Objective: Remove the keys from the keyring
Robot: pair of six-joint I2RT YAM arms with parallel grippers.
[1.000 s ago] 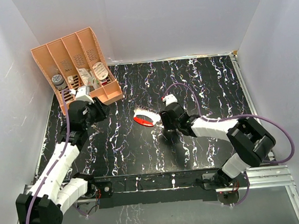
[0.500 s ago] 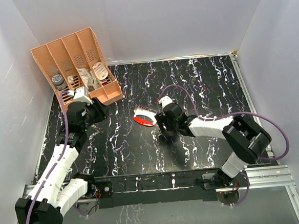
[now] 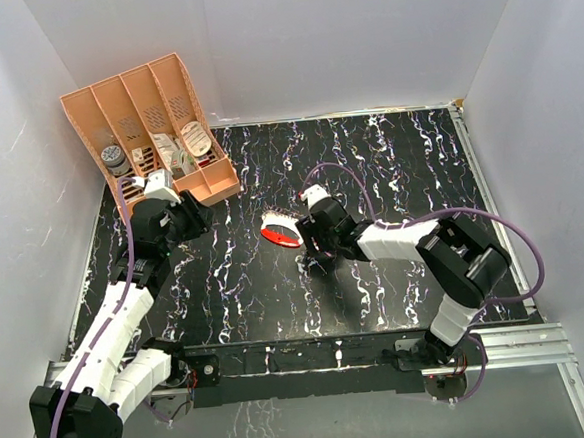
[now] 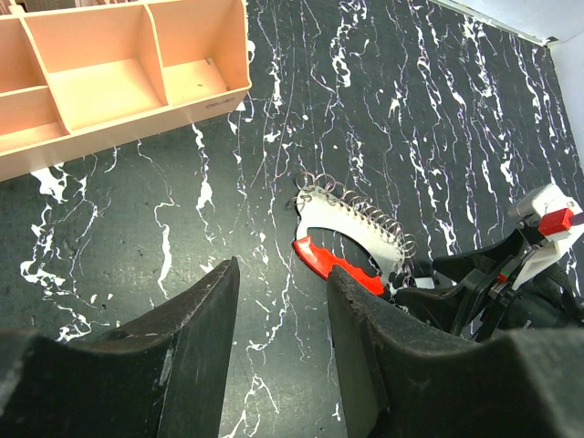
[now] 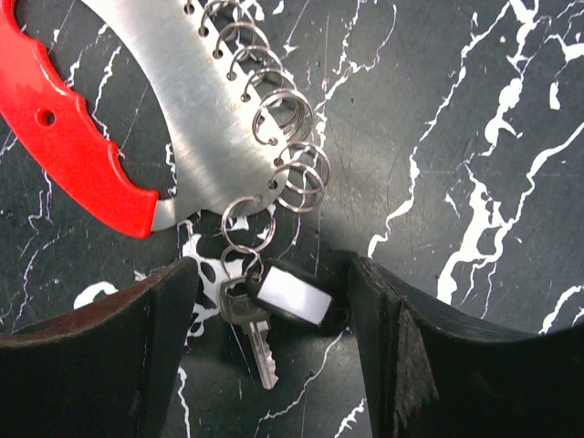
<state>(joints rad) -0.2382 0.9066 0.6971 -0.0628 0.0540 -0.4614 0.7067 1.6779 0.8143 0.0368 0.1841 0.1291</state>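
Nearest the arm bases, the right pincer (image 5: 269,274) is lowered to the black marbled table (image 5: 474,137) with its jaws set wide either side of the key (image 5: 262,349), a small silver key with a dark-and-white head, gripping nothing. The key lies flat on the table, hooked on the end wire ring of the keyring (image 5: 196,119), a silvery plate with a red edge lying flat near mid-table. Further back on the left, the left pincer (image 4: 281,274) hangs moderately open and empty, apart from the keyring, with the peach organiser (image 3: 153,98) at the far left corner.
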